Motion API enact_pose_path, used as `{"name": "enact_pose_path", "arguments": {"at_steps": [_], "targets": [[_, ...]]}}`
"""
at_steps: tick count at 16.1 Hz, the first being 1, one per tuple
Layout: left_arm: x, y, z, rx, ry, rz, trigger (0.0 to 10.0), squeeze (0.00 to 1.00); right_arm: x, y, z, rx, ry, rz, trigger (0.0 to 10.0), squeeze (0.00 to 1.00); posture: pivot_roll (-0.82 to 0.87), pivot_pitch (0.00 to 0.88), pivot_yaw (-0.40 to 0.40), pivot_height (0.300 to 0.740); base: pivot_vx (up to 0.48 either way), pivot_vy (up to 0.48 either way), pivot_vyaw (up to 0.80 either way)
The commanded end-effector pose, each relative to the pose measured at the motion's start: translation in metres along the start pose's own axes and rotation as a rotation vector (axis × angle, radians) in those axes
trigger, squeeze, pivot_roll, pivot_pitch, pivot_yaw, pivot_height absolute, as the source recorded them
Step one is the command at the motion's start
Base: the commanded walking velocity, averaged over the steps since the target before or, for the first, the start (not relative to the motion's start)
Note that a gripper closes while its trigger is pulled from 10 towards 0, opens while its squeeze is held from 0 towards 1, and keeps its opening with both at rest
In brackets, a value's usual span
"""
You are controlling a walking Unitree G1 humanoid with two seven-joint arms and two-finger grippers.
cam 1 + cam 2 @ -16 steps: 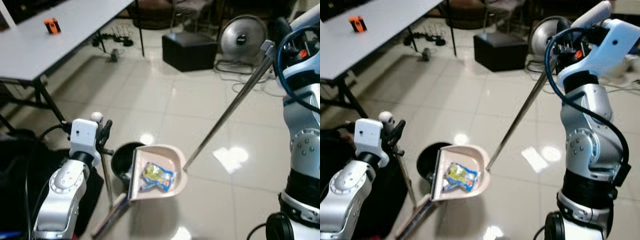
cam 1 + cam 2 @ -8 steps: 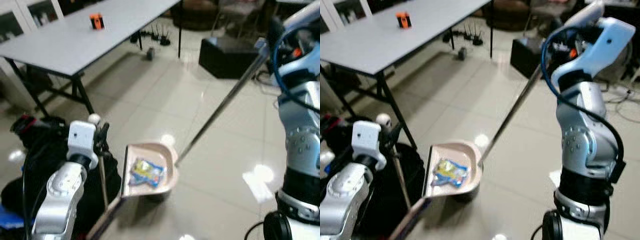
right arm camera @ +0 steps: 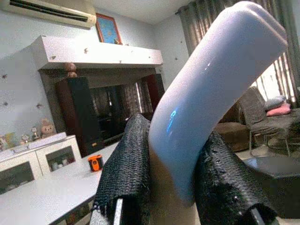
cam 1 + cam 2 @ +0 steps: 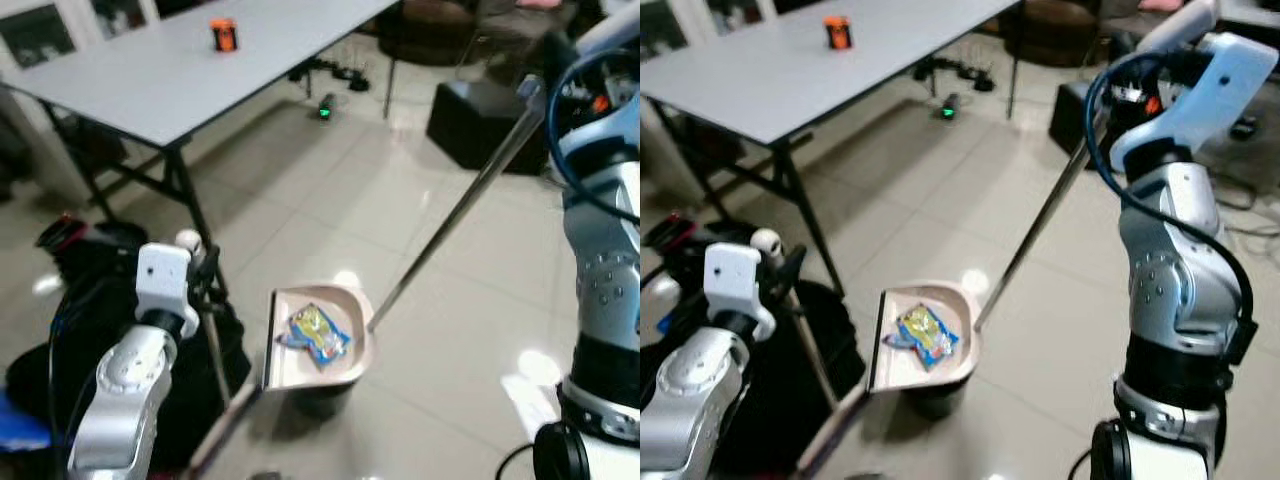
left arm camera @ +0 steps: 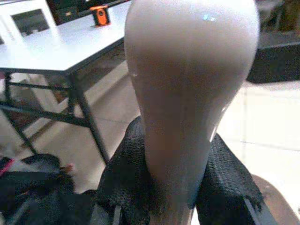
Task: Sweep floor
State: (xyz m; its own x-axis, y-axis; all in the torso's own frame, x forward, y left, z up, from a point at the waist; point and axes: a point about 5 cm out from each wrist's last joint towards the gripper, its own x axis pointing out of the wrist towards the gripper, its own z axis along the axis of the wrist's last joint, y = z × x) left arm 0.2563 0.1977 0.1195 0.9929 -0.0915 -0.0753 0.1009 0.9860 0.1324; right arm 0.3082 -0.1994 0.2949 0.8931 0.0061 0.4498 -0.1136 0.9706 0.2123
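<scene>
Floor: glossy tiles
Dustpan: holds a wrapper
Right gripper: clamps dustpan handle
Left gripper: clamps broom handle

Glossy tiled floor beneath my robot, grey surface beside it.
I see a small orange object on the surface; a black box and black bags sit on the floor.

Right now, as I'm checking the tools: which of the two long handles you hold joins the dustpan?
The metal pole in the right gripper; it slants down to the dustpan carrying the wrapper. The left gripper holds the other handle.
</scene>
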Motion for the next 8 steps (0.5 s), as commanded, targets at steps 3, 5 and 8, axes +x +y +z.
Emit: {"name": "enact_pose_path", "arguments": {"at_steps": [3, 5, 8], "targets": [[0.001, -0.003, 0.005, -0.001, -0.022, -0.012, 10.0, 0.00, 0.005, -0.002, 0.012, -0.069, -0.101, -0.003, 10.0, 0.00, -0.03, 0.015, 0.033, 0.740, 0.000, 0.000, 0.00], [0.001, -0.002, 0.004, -0.001, -0.020, -0.011, 10.0, 0.00, 0.009, 0.003, 0.008, -0.069, -0.117, 0.010, 10.0, 0.00, -0.03, 0.012, 0.030, 0.740, 0.000, 0.000, 0.00], [-0.001, 0.000, 0.004, 0.001, -0.018, -0.004, 10.0, 0.00, 0.016, 0.020, -0.002, -0.128, -0.131, 0.092, 10.0, 0.00, -0.02, 0.010, 0.016, 0.740, 0.000, 0.000, 0.00]]}}
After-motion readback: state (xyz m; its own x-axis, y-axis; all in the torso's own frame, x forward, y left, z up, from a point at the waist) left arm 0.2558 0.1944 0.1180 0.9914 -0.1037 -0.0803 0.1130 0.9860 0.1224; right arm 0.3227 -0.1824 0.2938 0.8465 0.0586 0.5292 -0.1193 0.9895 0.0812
